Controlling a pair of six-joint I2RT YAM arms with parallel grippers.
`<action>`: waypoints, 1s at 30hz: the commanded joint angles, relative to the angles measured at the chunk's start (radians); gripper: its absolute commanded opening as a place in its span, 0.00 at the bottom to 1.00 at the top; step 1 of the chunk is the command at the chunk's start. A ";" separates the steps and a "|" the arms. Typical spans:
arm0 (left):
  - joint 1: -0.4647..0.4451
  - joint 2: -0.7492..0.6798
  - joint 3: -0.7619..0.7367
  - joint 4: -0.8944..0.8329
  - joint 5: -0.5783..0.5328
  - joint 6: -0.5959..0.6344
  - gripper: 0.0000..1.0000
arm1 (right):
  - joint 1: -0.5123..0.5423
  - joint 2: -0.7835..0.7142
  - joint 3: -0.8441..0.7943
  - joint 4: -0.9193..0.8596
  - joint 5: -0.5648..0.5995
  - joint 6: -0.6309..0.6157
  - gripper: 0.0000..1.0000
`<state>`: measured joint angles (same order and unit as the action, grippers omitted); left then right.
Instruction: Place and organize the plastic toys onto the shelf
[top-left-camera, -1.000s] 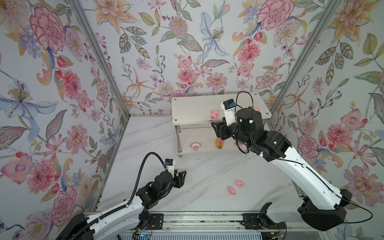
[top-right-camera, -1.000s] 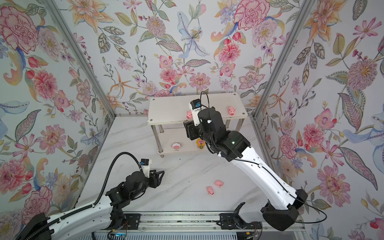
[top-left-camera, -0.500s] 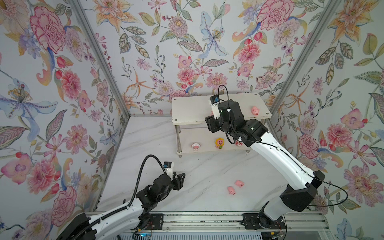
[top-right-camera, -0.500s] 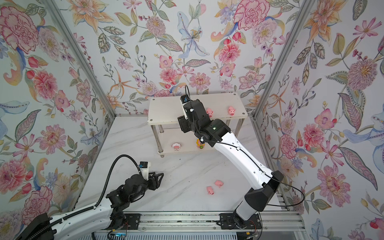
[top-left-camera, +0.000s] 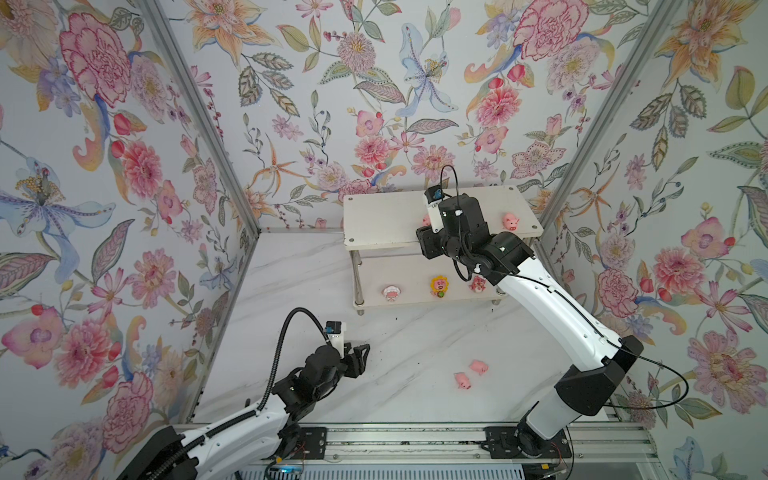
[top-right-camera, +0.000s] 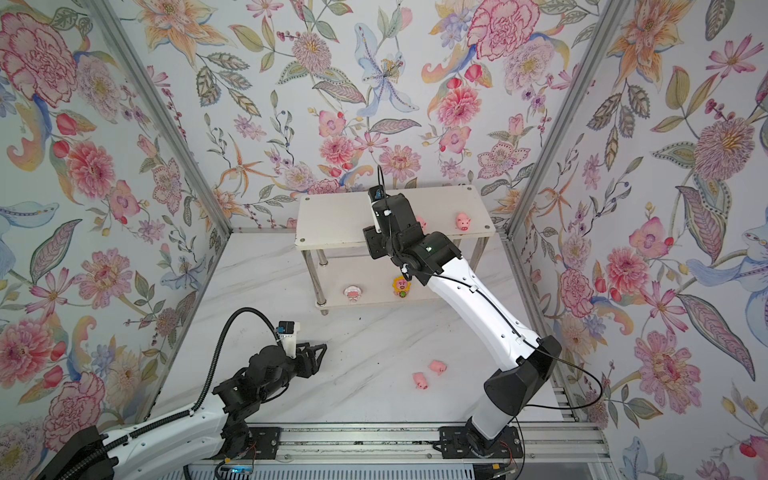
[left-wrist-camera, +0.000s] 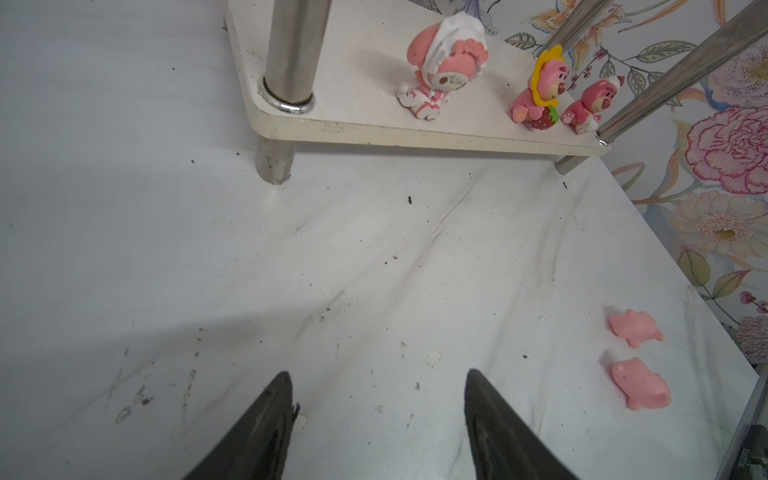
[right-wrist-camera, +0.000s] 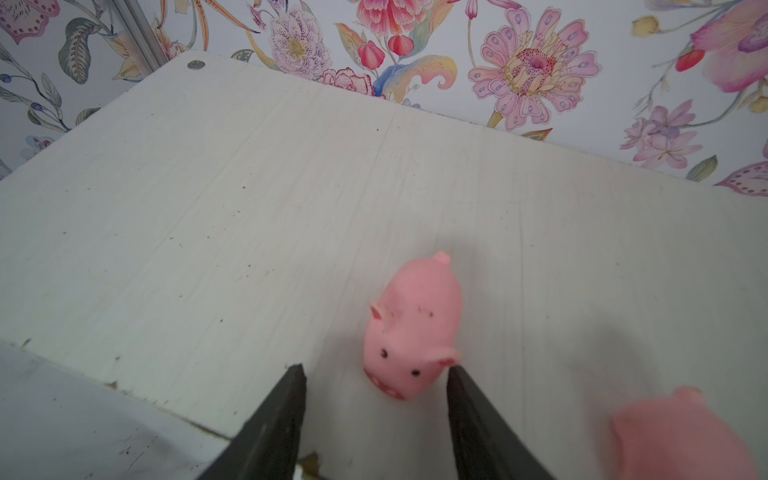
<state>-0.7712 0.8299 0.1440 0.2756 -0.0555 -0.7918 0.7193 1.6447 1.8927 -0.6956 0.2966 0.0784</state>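
the left end effector (left-wrist-camera: 378, 374) hangs low over the counter (top-left-camera: 415, 345) at the front left, released – its two dark fingers (left-wrist-camera: 266, 424) stand apart with only bare marble between them. further back and to the right the shelf (top-left-camera: 384, 216) stands against the rear wall. along the front of its lower board sits the white-pink figurine (top-left-camera: 391, 292), then the sunflower-faced figurine (top-left-camera: 438, 286), then the dark pink bear (top-left-camera: 477, 284), just beside the sunflower one. the right end effector (right-wrist-camera: 376, 372) reaches over the front edge of the top board, also released – a pale pink pig (right-wrist-camera: 411, 332) stands upright just past the fingertips, facing them, one ear touching a tip but not clamped. a second pig (right-wrist-camera: 681, 436) shows blurred just beside it in the right wrist view. on the counter, well apart from the shelf, a third pig (top-left-camera: 462, 380) and a fourth pig (top-left-camera: 478, 367) lie on their sides near each other. a fifth pig (top-left-camera: 510, 221) stands near the top board's right end
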 joint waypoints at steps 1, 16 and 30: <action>0.016 -0.013 0.002 0.012 0.017 0.018 0.67 | -0.006 0.011 0.028 -0.020 -0.028 0.004 0.53; 0.026 -0.006 0.006 0.007 0.023 0.016 0.68 | -0.017 -0.049 -0.007 -0.022 -0.025 0.001 0.39; 0.029 -0.003 0.006 0.007 0.024 0.011 0.68 | -0.065 -0.071 -0.029 -0.021 -0.136 0.005 0.56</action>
<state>-0.7570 0.8295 0.1444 0.2752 -0.0330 -0.7902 0.6693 1.5696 1.8637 -0.7071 0.2195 0.0719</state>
